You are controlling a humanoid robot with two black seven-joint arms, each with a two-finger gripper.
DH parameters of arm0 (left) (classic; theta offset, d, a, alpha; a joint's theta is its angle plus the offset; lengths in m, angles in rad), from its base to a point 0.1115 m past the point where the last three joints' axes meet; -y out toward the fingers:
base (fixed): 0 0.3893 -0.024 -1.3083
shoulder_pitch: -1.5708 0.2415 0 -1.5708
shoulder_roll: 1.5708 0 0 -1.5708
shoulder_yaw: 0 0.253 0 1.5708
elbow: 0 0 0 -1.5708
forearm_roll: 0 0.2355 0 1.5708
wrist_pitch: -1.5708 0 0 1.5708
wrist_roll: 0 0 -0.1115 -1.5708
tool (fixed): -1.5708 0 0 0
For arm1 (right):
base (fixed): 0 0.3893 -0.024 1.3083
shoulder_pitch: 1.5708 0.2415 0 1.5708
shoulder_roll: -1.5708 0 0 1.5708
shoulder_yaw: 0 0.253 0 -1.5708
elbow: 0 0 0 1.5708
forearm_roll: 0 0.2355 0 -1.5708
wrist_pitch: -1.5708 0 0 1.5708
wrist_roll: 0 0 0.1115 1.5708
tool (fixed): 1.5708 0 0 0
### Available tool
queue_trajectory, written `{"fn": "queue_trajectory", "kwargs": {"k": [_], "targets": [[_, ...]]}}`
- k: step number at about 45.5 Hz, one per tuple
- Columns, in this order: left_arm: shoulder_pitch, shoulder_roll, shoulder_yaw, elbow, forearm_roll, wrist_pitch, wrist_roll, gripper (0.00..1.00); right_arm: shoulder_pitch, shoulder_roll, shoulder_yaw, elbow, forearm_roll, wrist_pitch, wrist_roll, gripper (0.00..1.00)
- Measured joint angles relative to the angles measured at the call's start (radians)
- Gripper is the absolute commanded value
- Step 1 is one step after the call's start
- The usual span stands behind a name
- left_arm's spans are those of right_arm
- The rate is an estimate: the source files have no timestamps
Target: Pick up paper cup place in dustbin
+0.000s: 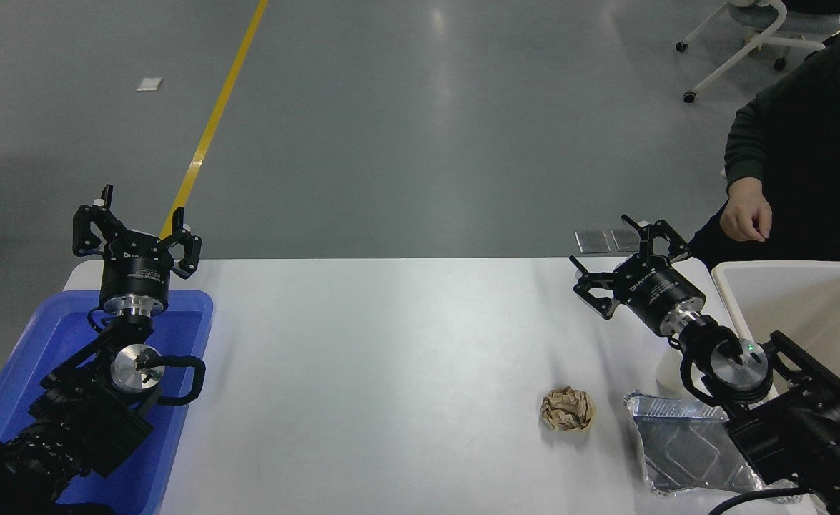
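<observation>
The right gripper (623, 268), its fingers apart and empty, hangs near the desk's far right edge, hiding most of the paper cup (666, 372) beside the dustbin (727, 286).

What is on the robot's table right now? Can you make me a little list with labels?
table: white table
paper cup: white, mostly hidden behind the right arm
dustbin: beige tub at the right edge
paper ball: crumpled brown, left of the foil tray
foil tray: silver, near edge, partly under the right arm
blue tray: at the left, under the left arm
left gripper: open, raised over the blue tray's far end
right gripper: open, holding nothing
person: hand beyond the dustbin
</observation>
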Motion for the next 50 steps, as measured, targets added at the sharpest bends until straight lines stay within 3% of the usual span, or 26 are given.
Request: {"fn": "queue_trajectory", "kwargs": {"k": [31,50], "targets": [[0.0,0.0,-0.005,0.0,-0.002,0.002,0.0,0.99,0.055,-0.021,-0.046,0.012,-0.05,-0.006,-0.001,1.0],[0.0,0.0,-0.005,0.0,-0.002,0.002,0.0,0.99,0.254,-0.208,-0.199,0.033,-0.194,-0.007,-0.005,1.0]]}}
